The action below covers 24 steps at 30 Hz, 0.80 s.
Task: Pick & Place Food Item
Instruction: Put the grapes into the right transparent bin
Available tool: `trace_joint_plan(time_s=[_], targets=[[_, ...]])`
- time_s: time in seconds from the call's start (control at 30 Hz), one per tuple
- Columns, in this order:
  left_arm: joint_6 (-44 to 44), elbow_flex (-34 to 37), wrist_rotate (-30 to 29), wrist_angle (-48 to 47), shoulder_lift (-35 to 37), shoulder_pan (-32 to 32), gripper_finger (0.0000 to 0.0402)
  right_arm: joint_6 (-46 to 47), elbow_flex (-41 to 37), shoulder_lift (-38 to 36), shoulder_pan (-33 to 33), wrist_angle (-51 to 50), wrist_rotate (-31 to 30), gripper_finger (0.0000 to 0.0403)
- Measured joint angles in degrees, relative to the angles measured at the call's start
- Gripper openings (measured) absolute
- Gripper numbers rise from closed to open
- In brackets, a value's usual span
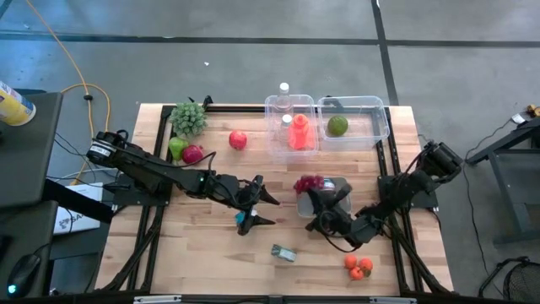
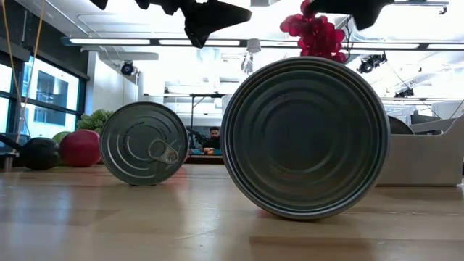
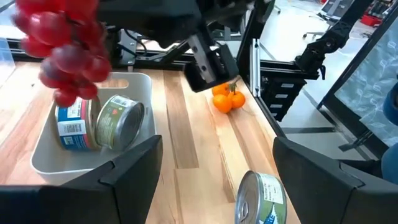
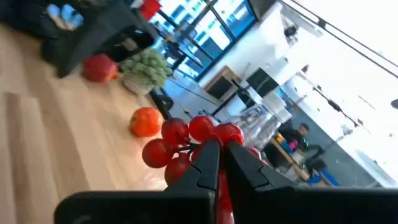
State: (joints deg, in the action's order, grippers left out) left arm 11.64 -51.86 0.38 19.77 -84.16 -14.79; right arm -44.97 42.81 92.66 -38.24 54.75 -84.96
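Now the wooden table (image 1: 211, 245) carries a grey bin (image 3: 43, 155) with two cans inside. Above it the right gripper (image 4: 214, 152) hangs pinched tight on the stem of the red grapes (image 4: 186, 140). Best, I judge, to lower straight over the bin's free space before releasing. Nearby, the left gripper (image 1: 257, 205) hovers wide and empty.

Left arm reaches from nine o'clock toward table centre, lying low, wrist level; left gripper (image 1: 260, 207) has fingers spread wide, nothing between them. Right arm folds in from three o'clock, elbow bent; right gripper (image 1: 314, 191) has fingers (image 4: 208, 163) pinched together near table centre.
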Motion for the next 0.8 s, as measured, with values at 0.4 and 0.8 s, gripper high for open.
trace_joint_plan(time_s=[0.4, 0.8], targets=[[1.26, 0.00, 2.19, -0.26, -0.02, -0.02, 0.0295, 12.44, 0.00, 0.00, 6.05, 3.67, 23.55, 0.0003], [2.58, 0.02, 12.60, -0.42, 0.00, 0.00, 0.0295, 4.38, -1.87, -13.03, 11.08, -0.99, 25.75, 0.0003]])
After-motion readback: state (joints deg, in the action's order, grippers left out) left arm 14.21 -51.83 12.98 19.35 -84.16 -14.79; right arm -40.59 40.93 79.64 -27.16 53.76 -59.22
